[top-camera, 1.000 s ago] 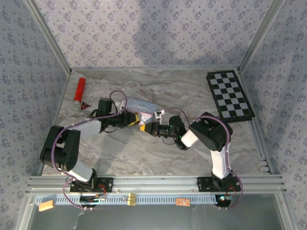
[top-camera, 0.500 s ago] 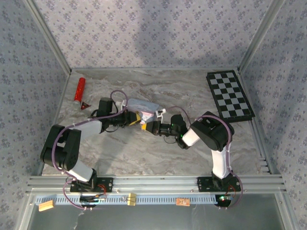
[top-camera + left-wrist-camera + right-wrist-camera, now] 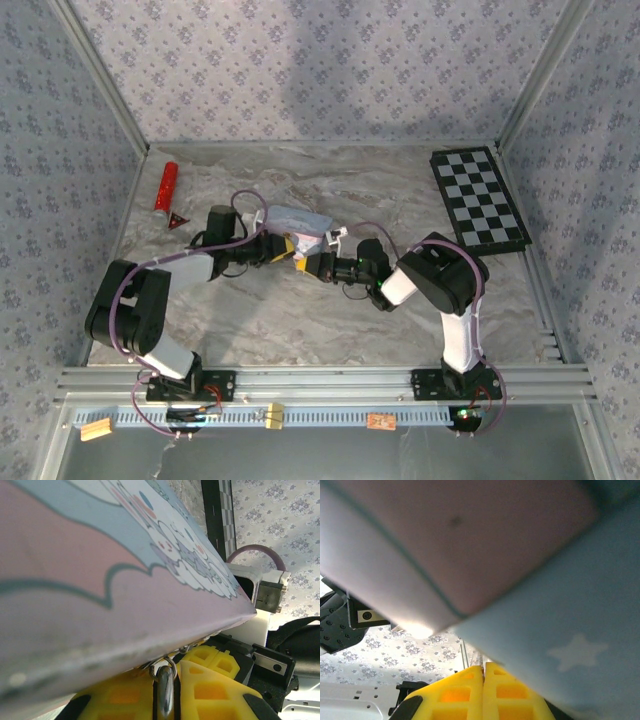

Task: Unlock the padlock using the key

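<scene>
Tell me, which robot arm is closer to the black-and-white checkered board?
The right arm. Its elbow sits just below and to the left of the black-and-white checkered board in the top view. The left arm lies across the table, far to the board's left.

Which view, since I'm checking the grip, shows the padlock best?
Left wrist: the padlock shows its silvery shackle between the left fingers, under the tin. In top external it is too small to make out where the arms meet; right wrist has blurred tin in front.
</scene>
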Robot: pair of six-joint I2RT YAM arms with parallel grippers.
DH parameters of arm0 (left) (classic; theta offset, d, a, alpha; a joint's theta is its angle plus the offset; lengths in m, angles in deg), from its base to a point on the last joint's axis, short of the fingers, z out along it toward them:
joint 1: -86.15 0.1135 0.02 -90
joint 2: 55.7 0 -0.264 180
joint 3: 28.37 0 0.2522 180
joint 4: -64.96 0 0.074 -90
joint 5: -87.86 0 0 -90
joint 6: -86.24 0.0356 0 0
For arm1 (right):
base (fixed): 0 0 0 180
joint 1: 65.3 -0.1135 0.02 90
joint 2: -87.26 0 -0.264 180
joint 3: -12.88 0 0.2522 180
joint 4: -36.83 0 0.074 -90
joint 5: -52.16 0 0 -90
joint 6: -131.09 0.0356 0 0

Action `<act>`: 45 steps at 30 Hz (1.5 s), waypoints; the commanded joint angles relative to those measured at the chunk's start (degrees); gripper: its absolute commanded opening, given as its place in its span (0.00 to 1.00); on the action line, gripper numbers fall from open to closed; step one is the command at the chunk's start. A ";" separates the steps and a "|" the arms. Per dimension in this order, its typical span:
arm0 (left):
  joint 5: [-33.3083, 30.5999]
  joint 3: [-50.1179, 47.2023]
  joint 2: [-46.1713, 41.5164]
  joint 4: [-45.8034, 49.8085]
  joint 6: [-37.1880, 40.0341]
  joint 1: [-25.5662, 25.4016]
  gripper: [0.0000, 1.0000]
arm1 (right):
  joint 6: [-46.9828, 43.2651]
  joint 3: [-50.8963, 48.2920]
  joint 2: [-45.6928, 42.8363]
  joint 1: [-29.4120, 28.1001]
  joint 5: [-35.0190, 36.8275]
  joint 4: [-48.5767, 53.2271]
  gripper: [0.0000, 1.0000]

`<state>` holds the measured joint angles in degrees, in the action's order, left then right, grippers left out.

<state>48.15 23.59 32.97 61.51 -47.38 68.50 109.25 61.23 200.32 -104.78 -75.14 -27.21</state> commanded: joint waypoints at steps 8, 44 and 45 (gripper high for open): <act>5.30 -1.18 -1.80 -3.37 -1.24 -1.88 0.00 | 1.59 -0.15 -2.23 1.08 6.99 -2.00 0.00; -5.28 -8.47 -2.17 -25.68 -16.24 -5.45 0.00 | 5.66 -0.14 -1.32 -0.88 13.21 -1.99 0.00; -5.21 -8.40 -2.09 -25.76 -16.25 -5.60 0.00 | 5.75 -0.23 -1.50 -0.82 13.22 -1.99 0.00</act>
<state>36.60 14.89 31.72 41.10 -62.42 65.39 113.86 59.94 199.86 -105.57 -65.56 -28.08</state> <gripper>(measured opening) 0.149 0.051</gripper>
